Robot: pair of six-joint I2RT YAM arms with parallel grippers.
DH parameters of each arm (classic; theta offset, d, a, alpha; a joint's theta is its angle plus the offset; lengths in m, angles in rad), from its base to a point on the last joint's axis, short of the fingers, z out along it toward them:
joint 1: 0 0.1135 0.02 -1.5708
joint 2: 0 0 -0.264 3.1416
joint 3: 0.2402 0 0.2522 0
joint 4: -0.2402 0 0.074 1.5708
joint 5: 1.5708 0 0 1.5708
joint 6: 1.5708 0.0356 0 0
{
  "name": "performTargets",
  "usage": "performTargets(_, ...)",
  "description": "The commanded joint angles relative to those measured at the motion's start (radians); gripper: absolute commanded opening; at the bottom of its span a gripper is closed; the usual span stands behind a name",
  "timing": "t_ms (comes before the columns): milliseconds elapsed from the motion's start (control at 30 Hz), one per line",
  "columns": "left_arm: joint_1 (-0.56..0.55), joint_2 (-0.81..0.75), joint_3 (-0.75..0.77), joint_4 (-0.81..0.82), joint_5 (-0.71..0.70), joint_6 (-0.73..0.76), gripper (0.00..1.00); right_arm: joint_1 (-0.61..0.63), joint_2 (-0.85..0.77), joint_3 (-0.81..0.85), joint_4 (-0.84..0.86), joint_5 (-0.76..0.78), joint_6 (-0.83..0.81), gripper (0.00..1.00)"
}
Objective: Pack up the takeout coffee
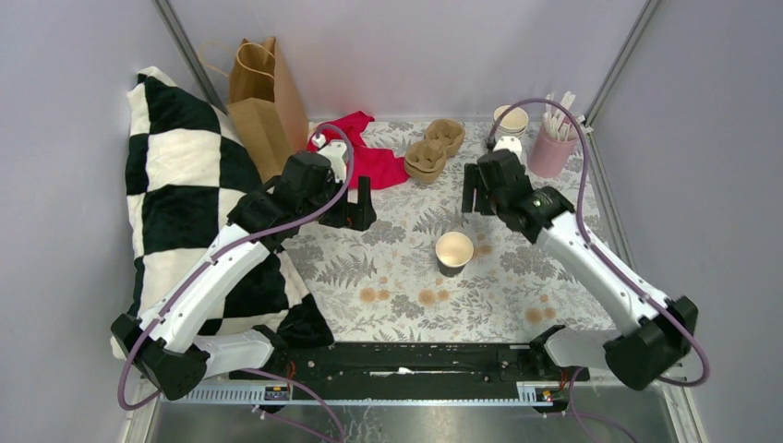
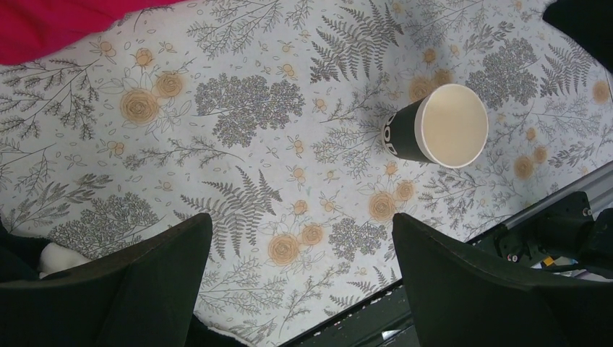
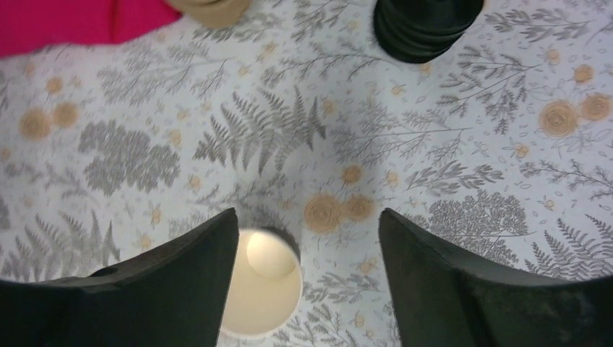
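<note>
The takeout cup (image 1: 453, 251) stands upright and lidless on the floral cloth, dark body with a cream rim. It also shows in the left wrist view (image 2: 442, 126) and the right wrist view (image 3: 264, 293). A stack of black lids (image 3: 426, 25) lies at the top of the right wrist view; the right arm hides it in the top view. My left gripper (image 1: 355, 208) (image 2: 302, 220) is open and empty, left of the cup. My right gripper (image 1: 478, 201) (image 3: 307, 217) is open and empty above the cloth, just behind the cup; its left finger overlaps the cup's rim in view.
A cardboard cup carrier (image 1: 434, 148), a red cloth (image 1: 369, 157), a brown paper bag (image 1: 263, 97), a stack of lidless paper cups (image 1: 510, 120) and a pink cup of white sticks (image 1: 552, 148) stand at the back. A checkered pillow (image 1: 180, 198) lies at the left.
</note>
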Motion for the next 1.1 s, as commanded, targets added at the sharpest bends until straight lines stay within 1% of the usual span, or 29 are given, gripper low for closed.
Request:
performTargets(0, -0.004, -0.002, 0.041, 0.023, 0.019, -0.005, 0.99, -0.109, 0.166, 0.132, -0.060, 0.053, 0.093, 0.86)
performTargets(33, -0.004, -0.006, 0.039, 0.022, 0.018, -0.005, 0.99, -0.142, 0.208, 0.168, -0.076, 0.040, 0.128, 0.89)
performTargets(133, -0.004, -0.017, 0.034, 0.022, 0.017, -0.006, 0.99, -0.205, 0.339, 0.294, -0.166, 0.087, 0.256, 0.90)
performTargets(200, -0.004, -0.025, 0.034, 0.021, 0.014, -0.006, 0.99, -0.249, 0.416, 0.353, -0.209, 0.115, 0.356, 0.94)
performTargets(267, -0.004, -0.033, 0.034, 0.014, 0.010, -0.004, 0.99, -0.319, 0.474, 0.383, -0.228, 0.061, 0.425, 0.93)
performTargets(333, -0.004, -0.042, 0.032, 0.006, 0.003, -0.002, 0.99, -0.374, 0.515, 0.389, -0.193, 0.012, 0.440, 0.89)
performTargets(367, -0.004, -0.046, 0.029, 0.005, -0.001, -0.001, 0.99, -0.391, 0.534, 0.391, -0.164, 0.013, 0.439, 0.88)
performTargets(500, -0.004, -0.052, 0.023, 0.000, -0.003, 0.001, 0.99, -0.423, 0.612, 0.416, -0.121, 0.018, 0.441, 0.76)
performTargets(533, -0.004, -0.051, 0.025, -0.002, -0.003, 0.002, 0.99, -0.425, 0.632, 0.430, -0.125, 0.024, 0.447, 0.74)
performTargets(633, -0.004, -0.051, 0.024, -0.003, -0.007, 0.007, 0.99, -0.426, 0.679, 0.470, -0.144, 0.045, 0.482, 0.74)
performTargets(767, -0.004, -0.045, 0.025, -0.004, -0.016, 0.016, 0.99, -0.426, 0.711, 0.484, -0.144, 0.074, 0.552, 0.73)
performTargets(900, -0.004, -0.043, 0.022, -0.004, -0.020, 0.020, 0.99, -0.426, 0.740, 0.495, -0.145, 0.100, 0.585, 0.72)
performTargets(1000, -0.004, -0.044, 0.020, -0.005, -0.024, 0.025, 0.99, -0.426, 0.769, 0.523, -0.161, 0.119, 0.589, 0.67)
performTargets(1067, -0.004, -0.042, 0.022, -0.008, -0.024, 0.029, 0.99, -0.426, 0.782, 0.529, -0.161, 0.126, 0.593, 0.66)
